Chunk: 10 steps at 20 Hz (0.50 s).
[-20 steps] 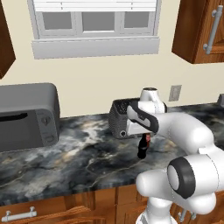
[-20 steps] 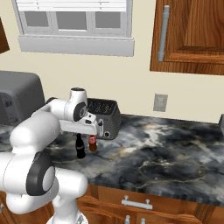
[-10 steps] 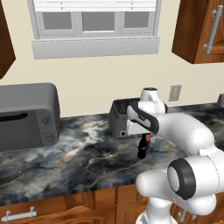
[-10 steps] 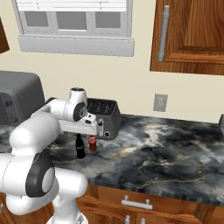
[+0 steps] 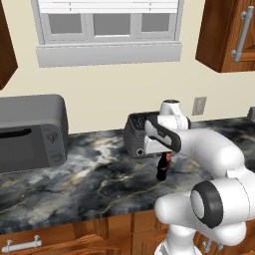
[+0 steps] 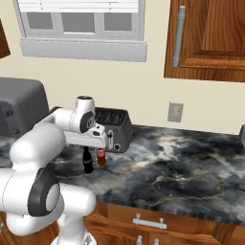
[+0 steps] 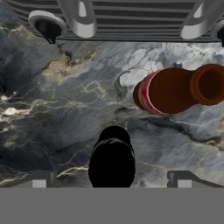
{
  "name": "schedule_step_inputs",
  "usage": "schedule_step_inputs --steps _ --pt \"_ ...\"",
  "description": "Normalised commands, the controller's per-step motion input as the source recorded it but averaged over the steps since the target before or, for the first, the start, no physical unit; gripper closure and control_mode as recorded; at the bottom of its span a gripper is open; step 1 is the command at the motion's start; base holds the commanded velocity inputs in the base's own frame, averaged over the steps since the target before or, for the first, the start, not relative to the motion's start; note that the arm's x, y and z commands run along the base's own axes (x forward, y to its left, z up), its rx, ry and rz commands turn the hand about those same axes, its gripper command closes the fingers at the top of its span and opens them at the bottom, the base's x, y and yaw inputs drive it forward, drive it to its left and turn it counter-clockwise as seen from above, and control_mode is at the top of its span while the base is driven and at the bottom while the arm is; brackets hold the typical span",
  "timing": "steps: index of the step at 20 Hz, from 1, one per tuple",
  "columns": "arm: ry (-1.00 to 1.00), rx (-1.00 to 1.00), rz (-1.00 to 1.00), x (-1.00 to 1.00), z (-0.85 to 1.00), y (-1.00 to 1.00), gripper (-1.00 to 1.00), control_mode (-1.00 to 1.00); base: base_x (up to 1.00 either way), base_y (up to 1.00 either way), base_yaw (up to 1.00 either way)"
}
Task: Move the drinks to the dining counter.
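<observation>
**Gripper poised at the drinks on the wall counter.**
Nothing has shifted lately: gripper (image 7: 112,175), jaws spread wide, hovers above the black bottle; no drink gripped yet.

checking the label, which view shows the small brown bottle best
The hand view: the brown bottle fills the frame from above, red label visible. In both base views it is a small shape half hidden under the arm.

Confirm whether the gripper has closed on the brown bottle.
No: the gripper is open, and the brown bottle stands off to one side.
</observation>
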Motion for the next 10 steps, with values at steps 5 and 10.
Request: schedule_step_inputs --steps 5,10 --pt "0.00 0.00 0.00 -0.11 0.00 0.00 -1.00 -1.00 0.00 0.00 0.00" --pt "0.00 0.00 0.00 -0.04 0.00 0.00 -1.00 -1.00 0.00 0.00 0.00"
